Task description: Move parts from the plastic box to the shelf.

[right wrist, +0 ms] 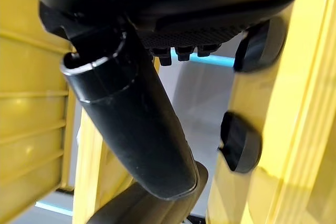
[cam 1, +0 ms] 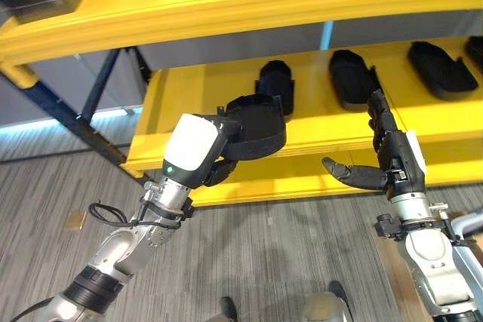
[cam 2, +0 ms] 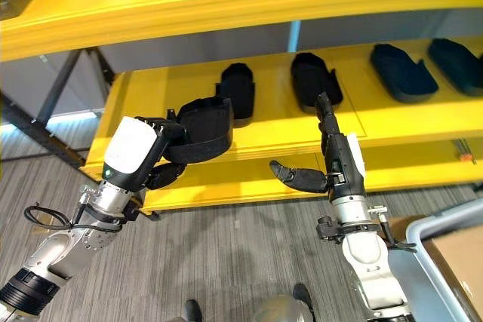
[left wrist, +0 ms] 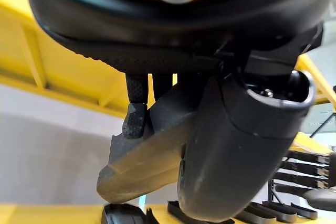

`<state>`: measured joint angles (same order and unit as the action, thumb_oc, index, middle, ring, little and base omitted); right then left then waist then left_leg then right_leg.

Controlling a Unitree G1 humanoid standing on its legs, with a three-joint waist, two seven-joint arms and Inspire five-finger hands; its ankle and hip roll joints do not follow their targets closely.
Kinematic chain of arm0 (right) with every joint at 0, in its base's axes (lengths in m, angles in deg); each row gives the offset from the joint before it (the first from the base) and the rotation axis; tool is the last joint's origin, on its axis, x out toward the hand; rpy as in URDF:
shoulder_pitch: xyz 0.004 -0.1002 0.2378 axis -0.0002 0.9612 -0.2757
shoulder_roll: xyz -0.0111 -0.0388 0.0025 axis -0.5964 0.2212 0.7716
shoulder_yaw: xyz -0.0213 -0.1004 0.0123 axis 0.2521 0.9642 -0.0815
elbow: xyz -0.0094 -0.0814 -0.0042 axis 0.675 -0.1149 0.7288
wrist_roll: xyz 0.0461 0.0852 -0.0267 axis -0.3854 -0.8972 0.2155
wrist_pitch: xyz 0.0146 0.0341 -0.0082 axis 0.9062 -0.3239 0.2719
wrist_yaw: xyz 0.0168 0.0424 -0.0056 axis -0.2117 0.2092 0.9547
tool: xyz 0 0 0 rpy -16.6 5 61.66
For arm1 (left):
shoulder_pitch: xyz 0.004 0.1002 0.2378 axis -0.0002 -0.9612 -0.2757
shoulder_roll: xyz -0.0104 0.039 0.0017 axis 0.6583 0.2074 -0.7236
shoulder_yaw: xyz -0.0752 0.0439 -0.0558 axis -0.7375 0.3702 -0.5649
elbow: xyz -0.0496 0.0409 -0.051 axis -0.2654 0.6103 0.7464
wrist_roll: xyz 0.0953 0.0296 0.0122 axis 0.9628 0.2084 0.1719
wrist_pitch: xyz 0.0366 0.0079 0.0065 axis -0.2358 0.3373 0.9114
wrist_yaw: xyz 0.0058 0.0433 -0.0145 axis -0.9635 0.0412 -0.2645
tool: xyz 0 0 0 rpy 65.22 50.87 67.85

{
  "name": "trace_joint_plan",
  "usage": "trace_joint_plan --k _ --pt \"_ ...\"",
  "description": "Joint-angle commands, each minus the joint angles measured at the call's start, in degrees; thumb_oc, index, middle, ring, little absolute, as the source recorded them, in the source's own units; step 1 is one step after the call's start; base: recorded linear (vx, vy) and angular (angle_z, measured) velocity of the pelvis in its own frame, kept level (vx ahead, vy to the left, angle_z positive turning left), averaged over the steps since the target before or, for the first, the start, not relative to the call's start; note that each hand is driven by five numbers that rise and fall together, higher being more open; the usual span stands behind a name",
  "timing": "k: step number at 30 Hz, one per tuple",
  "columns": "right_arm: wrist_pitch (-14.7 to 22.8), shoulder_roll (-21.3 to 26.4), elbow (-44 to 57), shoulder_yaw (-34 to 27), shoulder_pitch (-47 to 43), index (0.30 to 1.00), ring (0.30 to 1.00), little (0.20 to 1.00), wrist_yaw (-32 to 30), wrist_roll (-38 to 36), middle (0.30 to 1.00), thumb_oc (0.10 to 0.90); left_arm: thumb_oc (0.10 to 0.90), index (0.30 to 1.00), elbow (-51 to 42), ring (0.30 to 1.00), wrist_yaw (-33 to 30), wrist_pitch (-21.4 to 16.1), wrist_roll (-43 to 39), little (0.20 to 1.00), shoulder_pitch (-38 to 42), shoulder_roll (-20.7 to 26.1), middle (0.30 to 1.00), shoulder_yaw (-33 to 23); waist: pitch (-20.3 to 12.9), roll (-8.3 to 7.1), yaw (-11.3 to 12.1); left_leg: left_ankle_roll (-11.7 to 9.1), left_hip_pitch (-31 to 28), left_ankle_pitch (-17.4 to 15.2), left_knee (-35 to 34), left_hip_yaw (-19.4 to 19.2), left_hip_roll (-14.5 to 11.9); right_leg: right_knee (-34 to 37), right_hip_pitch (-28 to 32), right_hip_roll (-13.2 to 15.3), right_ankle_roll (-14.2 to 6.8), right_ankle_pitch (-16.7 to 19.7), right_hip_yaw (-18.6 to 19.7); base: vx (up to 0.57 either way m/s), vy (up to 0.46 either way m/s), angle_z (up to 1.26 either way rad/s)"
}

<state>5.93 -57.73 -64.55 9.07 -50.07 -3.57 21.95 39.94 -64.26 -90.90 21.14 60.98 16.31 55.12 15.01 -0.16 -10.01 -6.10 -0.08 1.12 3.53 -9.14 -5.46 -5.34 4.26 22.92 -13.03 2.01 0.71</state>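
A yellow shelf (cam 1: 226, 88) stands over grey striped floor (cam 1: 249, 254), with black moulded parts (cam 1: 349, 77) lined up on its lower level. The left hand (cam 1: 219, 164) has its fingers curled round another black part (cam 1: 256, 132), held at the shelf's front edge just before the leftmost resting part. The right hand (cam 1: 385, 157) is held upright beside it, fingers straight and thumb out, holding nothing.

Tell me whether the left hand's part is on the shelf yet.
Not yet: the left hand grips the black part at the yellow shelf edge.
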Motion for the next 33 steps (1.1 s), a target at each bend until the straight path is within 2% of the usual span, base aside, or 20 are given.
trace_joint_plan --k 1,3,4,5,7,9,10,11,12,13,15,17,20,21,25,26,27,28,32,33 --pt "4.84 3.59 6.69 -3.11 -4.26 1.0 1.0 1.0 -3.6 3.65 1.0 0.9 0.4 0.3 -8.02 0.3 -6.16 -3.8 -0.03 0.3 5.16 -3.4 0.3 -8.76 -6.42 1.6 -2.14 4.44 -3.44 -8.1 -0.17 -3.54 -0.37 1.44 -5.3 -3.91 2.07 1.72 -0.37 0.07 0.243 0.21" --pt "4.92 2.76 6.36 -2.25 -4.98 1.0 1.0 1.0 -2.68 4.74 1.0 0.9 0.4 0.3 -8.47 0.3 -8.01 -3.08 2.44 0.3 3.54 -3.21 0.3 -10.64 -6.25 1.29 -0.42 5.48 -4.69 -8.52 -1.37 -6.79 0.81 1.86 -5.71 -2.28 1.56 3.8 -7.52 0.08 0.281 -0.21" --pt "5.25 1.98 5.88 -1.27 -6.14 1.0 1.0 1.0 -1.02 4.86 1.0 0.9 0.4 0.3 -9.88 0.3 -9.15 -2.45 4.69 0.3 0.96 -2.75 0.3 -13.24 -5.77 1.0 1.2 5.85 -6.2 -8.43 -2.83 -10.14 1.14 -0.1 -6.79 -1.52 0.89 5.52 -13.4 0.05 0.203 -0.54" --pt "5.33 1.89 5.77 -1.06 -6.33 1.0 1.0 1.0 -0.89 4.93 1.0 0.9 0.4 0.3 -10.14 0.3 -9.2 -2.48 4.8 0.3 0.53 -2.67 0.3 -13.66 -5.72 0.92 1.35 5.92 -6.48 -8.39 -3.13 -10.54 1.24 -0.39 -6.97 -1.44 0.79 5.65 -13.62 0.09 0.182 -1.09" --pt "6.03 1.95 5.34 0.07 -7.19 1.0 1.0 1.0 -0.83 5.84 1.0 0.9 0.4 0.3 -11.49 0.3 -10.46 -3.67 5.43 0.3 -2.43 -1.14 0.3 -17.06 -5.69 1.16 2.82 6.42 -7.88 -8.8 -4.79 -11.75 1.47 -3.59 -7.4 -3.31 0.19 3.26 -16.18 0.08 0.091 -1.38" --pt "5.59 2.67 6.34 0.6 -7.0 1.0 1.0 1.0 -2.2 7.58 1.0 0.9 0.4 0.3 -11.24 0.3 -12.38 -4.92 5.52 0.3 -2.73 -0.1 0.3 -18.39 -5.96 1.16 2.89 7.14 -7.01 -8.13 -5.17 -11.18 1.7 -4.42 -6.95 -8.81 2.1 -1.85 -15.81 0.05 0.013 -0.86" --pt "5.56 2.78 6.42 0.73 -7.0 1.0 1.0 1.0 -2.42 7.73 1.0 0.9 0.4 0.3 -11.15 0.3 -12.64 -4.9 5.53 0.3 -2.64 0.04 0.3 -18.36 -6.06 1.17 2.86 7.19 -6.92 -8.09 -5.18 -11.05 1.7 -4.48 -6.88 -9.5 2.48 -2.55 -15.74 0.03 -0.039 -0.42" --pt "5.9 3.39 6.67 0.86 -6.66 1.0 1.0 1.0 -3.17 8.58 1.0 0.9 0.4 0.3 -10.59 0.3 -13.75 -4.7 5.68 0.3 -2.14 0.62 0.3 -18.14 -6.24 1.05 2.32 7.53 -5.93 -7.03 -5.01 -11.13 1.96 -4.03 -6.89 -12.35 4.1 -4.14 -14.88 0.05 -0.059 -0.18" --pt "6.05 3.84 7.01 0.61 -5.75 1.0 1.0 1.0 -3.73 9.04 1.0 0.9 0.4 0.3 -9.86 0.3 -14.04 -4.81 5.24 0.3 -1.06 0.98 0.3 -17.35 -6.63 1.15 1.35 7.74 -5.45 -7.18 -4.98 -9.17 2.89 -3.23 -6.7 -14.33 4.78 -5.0 -11.4 0.05 -0.057 0.16" --pt "6.06 3.92 7.08 0.45 -5.52 1.0 1.0 1.0 -3.81 9.06 1.0 0.9 0.4 0.3 -9.64 0.3 -14.02 -4.75 5.21 0.3 -0.74 1.03 0.3 -17.04 -6.76 1.17 1.25 7.8 -5.32 -7.21 -4.95 -8.83 3.04 -2.93 -6.67 -14.53 4.85 -4.94 -10.89 0.11 -0.038 0.32" --pt "7.09 5.25 7.53 -0.42 -3.96 1.0 1.0 1.0 -4.53 9.43 1.0 0.9 0.4 0.3 -8.88 0.3 -13.36 -3.78 4.72 0.3 0.93 2.38 0.3 -15.34 -7.38 1.37 -0.44 8.31 -5.18 -7.43 -5.15 -6.0 4.51 -1.85 -6.38 -16.67 5.47 -5.09 -5.48 0.1 -0.078 0.38" --pt "7.85 5.99 7.6 -0.84 -3.44 1.0 1.0 1.0 -4.31 9.62 1.0 0.9 0.4 0.3 -8.56 0.3 -13.29 -3.31 5.49 0.3 1.28 3.02 0.3 -14.72 -7.74 1.43 -0.74 8.41 -5.05 -7.26 -5.32 -5.89 4.81 -1.29 -6.3 -17.12 5.81 -4.81 -4.8 0.08 -0.153 0.96" --pt "9.93 7.96 6.85 -0.51 -3.55 1.0 1.0 1.0 -4.73 10.29 1.0 0.9 0.4 0.3 -6.75 0.3 -14.19 0.98 6.76 0.3 2.26 5.74 0.3 -12.66 -7.46 2.0 -1.35 9.19 -5.13 -8.8 -2.99 -6.59 5.31 -3.01 -6.35 -17.63 6.41 -5.99 -4.81 0.1 -0.229 0.18" --pt "10.41 8.63 6.47 0.03 -4.15 1.0 1.0 1.0 -5.03 10.6 1.0 0.9 0.4 0.3 -4.97 0.3 -14.38 3.82 6.33 0.3 3.08 6.96 0.3 -11.86 -6.88 2.29 -1.48 9.5 -4.26 -9.98 0.26 -6.73 5.56 -5.22 -6.78 -17.88 7.14 -7.36 -4.61 0.07 -0.225 0.02" --pt "11.25 10.08 5.59 0.36 -4.96 1.0 1.0 1.0 -5.05 11.1 1.0 0.9 0.4 0.3 -2.61 0.3 -14.81 6.83 5.23 0.3 3.61 8.25 0.3 -11.22 -5.59 2.67 -1.52 9.71 -2.19 -13.54 8.0 -6.81 6.91 -9.11 -7.26 -17.63 8.18 -9.9 -4.42 0.02 -0.148 0.02" --pt "11.05 11.46 5.4 0.49 -5.51 1.0 1.0 1.0 -5.41 10.79 1.0 0.9 0.4 0.3 -0.39 0.3 -16.13 8.41 5.17 0.3 4.41 8.15 0.3 -9.72 -4.48 2.05 -1.49 7.04 2.66 -11.63 18.32 -6.46 5.58 -9.23 -6.37 -17.28 9.52 -10.25 -3.78 0.02 -0.115 0.02" --pt "12.18 12.47 3.79 0.73 -6.32 1.0 1.0 1.0 -5.26 11.46 1.0 0.9 0.4 0.3 1.15 0.3 -15.85 10.14 4.53 0.3 5.08 8.03 0.3 -9.43 -3.43 2.13 -1.24 3.83 6.28 -6.95 23.25 -3.91 3.08 -8.81 -5.21 -17.37 10.31 -10.61 -2.95 0.03 -0.088 0.19" --pt "12.22 12.66 3.45 0.75 -6.5 1.0 1.0 1.0 -5.01 11.19 1.0 0.9 0.4 0.3 1.45 0.3 -15.97 10.42 4.34 0.3 5.19 7.96 0.3 -9.34 -3.28 2.19 -1.26 3.41 6.63 -6.48 23.57 -3.59 2.69 -8.69 -5.02 -17.39 10.43 -10.63 -2.9 0.09 0.098 0.33" --pt "12.05 14.1 4.22 -0.61 -6.38 1.0 1.0 1.0 -1.72 11.03 1.0 0.9 0.4 0.3 3.13 0.3 -18.38 12.08 3.58 0.3 1.34 6.92 0.3 -12.1 -3.91 3.39 -2.37 2.52 1.94 -2.78 9.65 -2.11 -6.09 -9.43 -5.5 -15.8 9.85 -11.49 -1.67 0.18 0.328 -0.12" --pt "13.02 14.49 4.71 -1.1 -5.35 1.0 1.0 1.0 -0.29 10.55 1.0 0.9 0.4 0.3 4.25 0.3 -19.3 11.17 3.59 0.3 -1.03 7.08 0.3 -14.15 -4.43 3.37 -2.76 0.97 -0.45 2.34 3.3 -0.81 -9.67 -10.03 -5.8 -15.42 9.67 -12.07 -0.23 0.2 0.399 -0.08"
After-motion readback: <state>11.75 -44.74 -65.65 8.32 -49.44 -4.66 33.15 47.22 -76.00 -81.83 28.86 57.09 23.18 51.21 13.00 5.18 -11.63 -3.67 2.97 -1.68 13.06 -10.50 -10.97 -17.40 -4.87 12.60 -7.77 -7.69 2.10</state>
